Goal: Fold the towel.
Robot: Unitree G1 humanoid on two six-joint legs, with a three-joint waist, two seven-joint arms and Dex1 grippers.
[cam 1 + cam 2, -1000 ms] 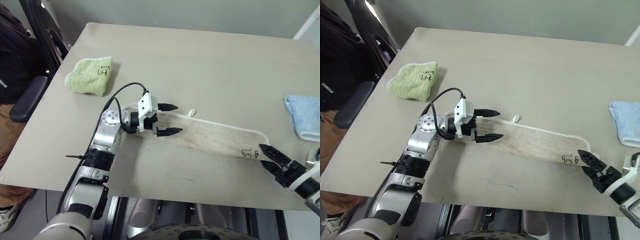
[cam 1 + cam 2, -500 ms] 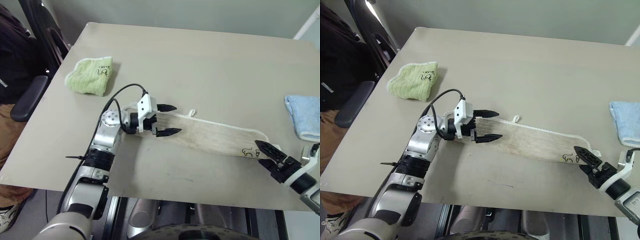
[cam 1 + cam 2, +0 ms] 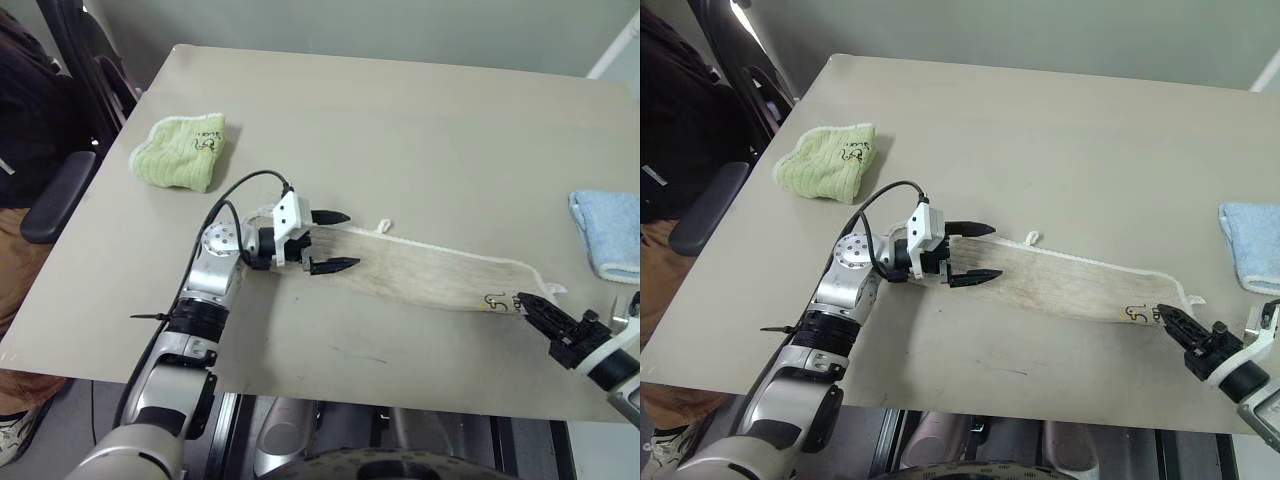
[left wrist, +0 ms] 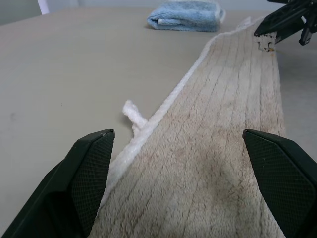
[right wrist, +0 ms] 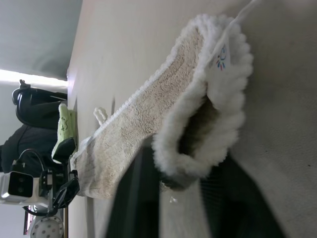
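Bare table stretches wide behind the towel; a green cloth and blue cloth flank its edges.

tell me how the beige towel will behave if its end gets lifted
Probably floppy: the towel lies flat in a long strip, and its end bunches where the right tool pinches it, so it should drape and drag. Likely light. The terry pile looks grippy, not slippery.

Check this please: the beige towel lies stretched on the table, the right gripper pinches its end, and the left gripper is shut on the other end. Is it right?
Not quite. The left gripper is open over the towel, as the left wrist view shows. The right gripper does pinch the far end.
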